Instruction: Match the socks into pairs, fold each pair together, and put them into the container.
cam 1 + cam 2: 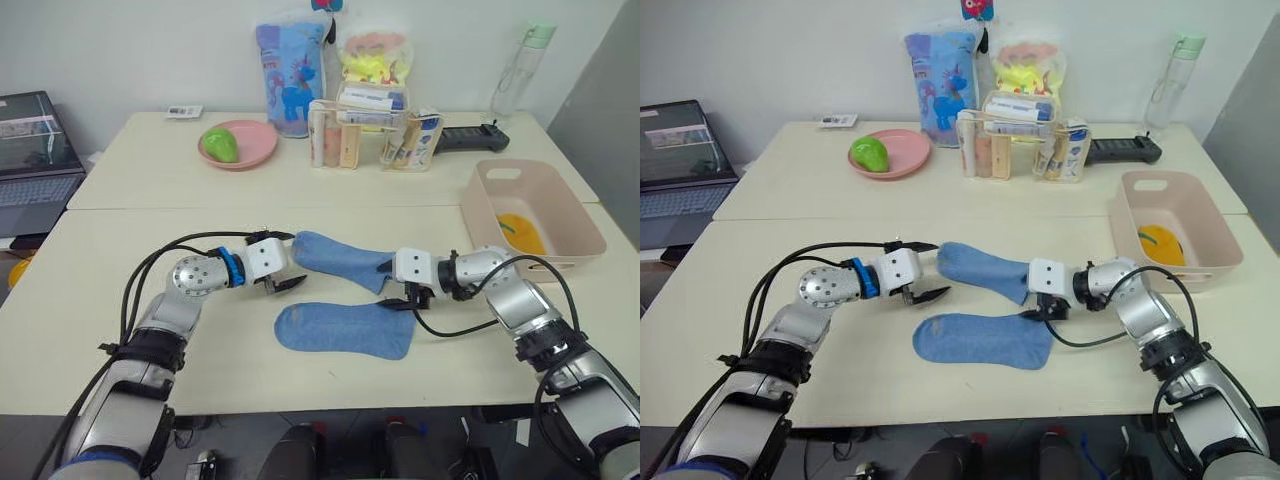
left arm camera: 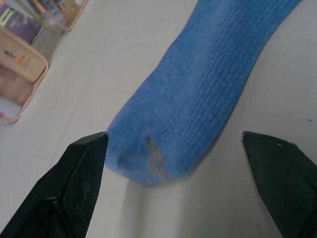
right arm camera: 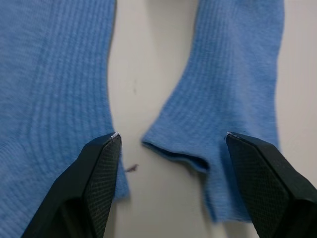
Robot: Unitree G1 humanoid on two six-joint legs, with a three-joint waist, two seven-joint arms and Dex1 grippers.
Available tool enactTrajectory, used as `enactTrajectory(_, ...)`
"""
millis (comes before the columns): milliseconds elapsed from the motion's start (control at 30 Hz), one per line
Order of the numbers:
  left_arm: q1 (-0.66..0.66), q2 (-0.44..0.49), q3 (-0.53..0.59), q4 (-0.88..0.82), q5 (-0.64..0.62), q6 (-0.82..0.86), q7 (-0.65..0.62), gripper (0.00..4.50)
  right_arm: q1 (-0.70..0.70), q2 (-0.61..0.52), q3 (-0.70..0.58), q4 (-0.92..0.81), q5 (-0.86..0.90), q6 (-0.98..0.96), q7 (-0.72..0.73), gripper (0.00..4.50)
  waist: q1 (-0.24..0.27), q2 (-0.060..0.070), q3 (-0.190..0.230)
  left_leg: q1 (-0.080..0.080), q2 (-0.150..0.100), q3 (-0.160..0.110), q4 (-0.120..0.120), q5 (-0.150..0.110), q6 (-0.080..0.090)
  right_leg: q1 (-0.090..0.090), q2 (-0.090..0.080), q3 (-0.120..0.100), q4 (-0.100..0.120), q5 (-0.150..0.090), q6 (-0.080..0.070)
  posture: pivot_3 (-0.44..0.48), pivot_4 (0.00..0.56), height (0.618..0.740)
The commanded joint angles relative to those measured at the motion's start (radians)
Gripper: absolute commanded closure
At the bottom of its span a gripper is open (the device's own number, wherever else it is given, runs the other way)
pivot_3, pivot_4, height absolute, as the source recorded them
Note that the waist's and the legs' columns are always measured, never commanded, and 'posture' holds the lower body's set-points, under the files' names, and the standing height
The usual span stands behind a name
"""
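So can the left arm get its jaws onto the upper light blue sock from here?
Probably yes: the left gripper is open right at the toe of the upper light blue sock, with nothing between them.

You are looking at what seems an office or lab room set up for trials: two pale tables (image 1: pixel 150 180) pushed together against a bare white wall (image 1: pixel 130 50). Left of the tables an open laptop (image 1: pixel 35 150) sits on a separate surface. Along the wall side of the tables you have a pink plate (image 1: pixel 240 145), a clear organizer box (image 1: pixel 370 135) of packets and a water bottle (image 1: pixel 522 70).
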Motion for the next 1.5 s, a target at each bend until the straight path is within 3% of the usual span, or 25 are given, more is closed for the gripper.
enactTrajectory(33, -0.027, 0.003, -0.033, 0.093, 0.056, -0.051, 0.020, 0.61, -0.036, 0.001, 0.012, 0.056, -0.031, -0.074, 0.002, 1.07, 0.000, 0.000, 0.000, 0.000, 0.000, 0.000, 0.000, 0.000, 0.000, 0.000, 0.000, 0.000, 0.000, 0.000, 0.000, 0.000, 0.150, 0.740)
enactTrajectory(133, -0.049, -0.002, -0.034, 0.139, 0.052, -0.061, 0.020, 1.57, -0.053, 0.004, 0.021, 0.098, -0.046, -0.119, 0.004, 1.82, -0.001, 0.000, -0.001, 0.001, 0.000, 0.000, 0.001, 0.000, 0.000, 0.001, 0.000, 0.000, 0.001, 0.000, 0.000, 0.000, 0.150, 0.740)
enactTrajectory(400, -0.070, -0.015, -0.038, 0.178, 0.043, -0.062, 0.001, 4.03, -0.073, 0.033, 0.016, 0.129, -0.035, -0.194, 0.010, 4.49, -0.005, 0.000, -0.001, 0.001, 0.000, 0.000, 0.001, 0.000, 0.000, 0.000, 0.000, 0.000, 0.002, 0.000, 0.000, 0.000, 0.150, 0.740)
enactTrajectory(467, -0.070, -0.015, -0.037, 0.178, 0.040, -0.063, -0.002, 4.47, -0.070, 0.049, -0.002, 0.131, -0.013, -0.176, 0.005, 4.50, -0.006, 0.000, -0.001, 0.001, 0.000, 0.000, 0.001, 0.000, 0.000, 0.000, 0.000, 0.000, 0.002, 0.000, 0.000, 0.000, 0.150, 0.740)
enactTrajectory(633, -0.047, -0.011, 0.005, 0.123, -0.052, -0.028, -0.073, 4.47, -0.050, 0.037, -0.066, 0.062, 0.065, -0.105, 0.018, 4.50, -0.007, 0.000, -0.001, 0.000, 0.000, 0.000, 0.001, 0.000, 0.000, -0.001, 0.000, 0.000, 0.001, 0.000, 0.000, 0.000, 0.150, 0.740)
enactTrajectory(833, 0.061, 0.032, 0.065, -0.158, -0.205, 0.138, -0.204, 4.47, 0.017, 0.041, -0.171, -0.170, 0.250, 0.152, 0.044, 4.50, -0.010, 0.001, 0.000, -0.003, 0.001, -0.001, 0.000, 0.000, 0.000, -0.003, 0.000, 0.000, 0.001, 0.000, 0.000, 0.000, 0.150, 0.740)
enactTrajectory(1133, 0.219, 0.218, 0.158, -0.693, -0.485, 0.611, -0.359, 4.47, 0.143, -0.086, -0.282, -0.539, 0.568, 0.636, 0.094, 4.50, -0.008, 0.001, 0.000, -0.002, 0.001, -0.002, 0.000, 0.000, 0.001, -0.001, 0.000, 0.000, 0.000, 0.000, 0.000, 0.000, 0.150, 0.740)
enactTrajectory(1267, 0.321, 0.382, 0.187, -0.972, -0.721, 0.968, -0.446, 4.47, 0.279, -0.131, -0.374, -0.741, 0.839, 0.964, 0.035, 4.50, -0.007, 0.001, 0.001, -0.002, 0.001, -0.002, -0.001, 0.000, 0.001, 0.000, 0.000, 0.000, -0.001, 0.000, 0.000, 0.000, 0.150, 0.740)
enactTrajectory(1367, 0.408, 0.452, 0.192, -1.062, -0.765, 1.039, -0.470, 4.47, 0.374, -0.143, -0.438, -0.850, 0.991, 1.107, -0.038, 4.50, -0.002, 0.002, 0.001, -0.001, 0.001, -0.002, -0.002, -0.001, 0.001, 0.001, 0.000, 0.000, -0.002, 0.000, 0.000, 0.000, 0.150, 0.740)
enactTrajectory(1500, 0.482, 0.500, 0.178, -1.091, -0.727, 1.023, -0.495, 4.47, 0.429, -0.121, -0.501, -0.898, 1.143, 1.218, -0.159, 4.50, 0.001, 0.002, 0.001, 0.001, 0.001, -0.002, -0.001, -0.003, 0.005, 0.003, 0.000, 0.000, -0.001, 0.000, -0.001, 0.000, 0.150, 0.740)
